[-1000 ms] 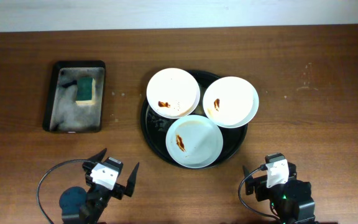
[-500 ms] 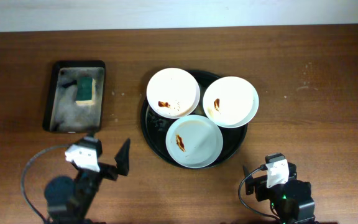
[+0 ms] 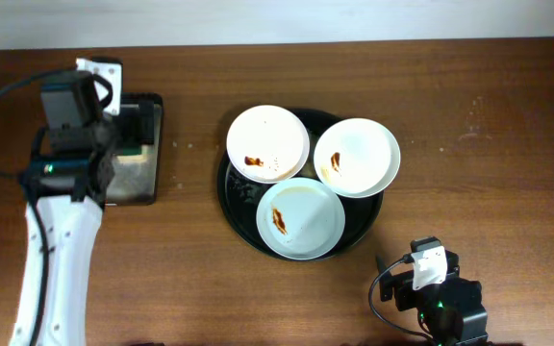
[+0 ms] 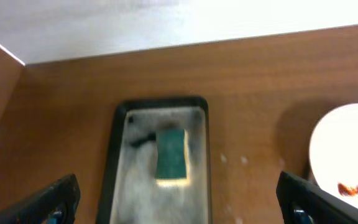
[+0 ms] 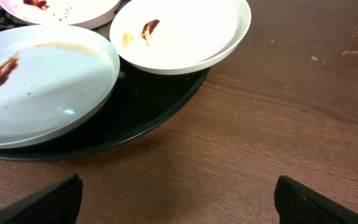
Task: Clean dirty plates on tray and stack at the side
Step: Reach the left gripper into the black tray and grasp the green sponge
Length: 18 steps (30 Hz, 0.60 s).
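Shows three dirty plates (image 3: 268,143) (image 3: 357,157) (image 3: 301,217) crowded on the round black tray (image 3: 239,204) at centre, each smeared brown-red; finds none wiped, none stacked aside; places the left gripper (image 4: 178,205), jaws wide and empty, above the sponge (image 4: 171,154) in its rectangular sponge tray (image 4: 135,186); places the right gripper (image 5: 179,205), equally wide and empty, near the tray's edge; judges all cleaning and stacking yet to do.

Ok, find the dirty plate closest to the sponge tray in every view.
Overhead: the plate lies at the upper left of the round tray, near the picture's middle.
Left wrist: the plate is cut off at the right edge.
Right wrist: the plate shows only as a sliver at the top left.
Shared landmark: its brown-red smear.
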### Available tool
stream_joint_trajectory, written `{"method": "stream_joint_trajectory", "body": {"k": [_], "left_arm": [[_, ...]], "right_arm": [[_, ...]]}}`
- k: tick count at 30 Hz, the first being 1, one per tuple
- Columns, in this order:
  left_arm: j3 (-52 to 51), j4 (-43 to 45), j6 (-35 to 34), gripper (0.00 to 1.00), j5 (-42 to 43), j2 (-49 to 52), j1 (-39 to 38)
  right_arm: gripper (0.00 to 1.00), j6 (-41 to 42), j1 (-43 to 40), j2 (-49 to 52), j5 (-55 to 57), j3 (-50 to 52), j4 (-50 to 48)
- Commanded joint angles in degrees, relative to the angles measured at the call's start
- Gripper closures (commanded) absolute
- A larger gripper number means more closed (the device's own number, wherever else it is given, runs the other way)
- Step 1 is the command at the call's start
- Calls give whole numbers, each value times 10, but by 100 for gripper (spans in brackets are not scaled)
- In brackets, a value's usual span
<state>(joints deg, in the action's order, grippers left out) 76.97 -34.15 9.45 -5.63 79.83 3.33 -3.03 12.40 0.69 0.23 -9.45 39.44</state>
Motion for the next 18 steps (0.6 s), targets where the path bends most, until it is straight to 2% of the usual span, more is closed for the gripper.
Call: {"method": "stream_joint_trajectory", "body": {"k": [1, 5, 11, 14, 18], "left_arm": [[13, 29, 14, 1, -13, 33, 2], [13, 33, -34, 1, 0, 88, 45], [22, 42, -33, 1, -8, 209, 95], [22, 69, -31, 8, 35, 257, 96], [22, 105, -31, 10, 40, 311, 96]], "right_arm": [[1, 0, -2, -4, 11, 3, 2], [1, 0, -2, -4, 11, 3, 2], [1, 0, -2, -4, 11, 3, 2], [1, 0, -2, -4, 11, 3, 2], [1, 0, -2, -4, 11, 3, 2]]}}
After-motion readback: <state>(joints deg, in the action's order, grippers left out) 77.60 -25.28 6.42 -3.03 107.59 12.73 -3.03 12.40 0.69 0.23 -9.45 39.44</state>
